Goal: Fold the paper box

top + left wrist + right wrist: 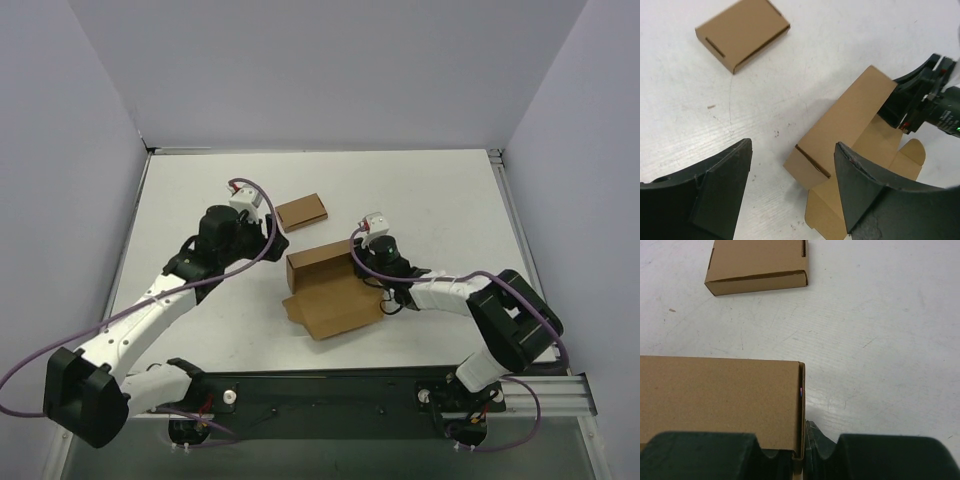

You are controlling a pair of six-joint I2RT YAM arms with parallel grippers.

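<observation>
Paper box (330,290): matt brown cardboard, smooth, creased; desk (430,200): white, matt, scuffed; gripper fingers (720,190): matt black plastic

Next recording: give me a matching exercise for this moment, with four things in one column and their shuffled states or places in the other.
Things:
1. paper box
2. smaller box
3. left gripper
4. right gripper

States or places:
A. fingers spread apart, holding nothing
B. closed and flat, farther back on the table
C. at the end of the raised back wall
D. back and end walls raised, front flaps lying flat

Pairs: 1-D, 2-B, 3-A, 4-C
</observation>
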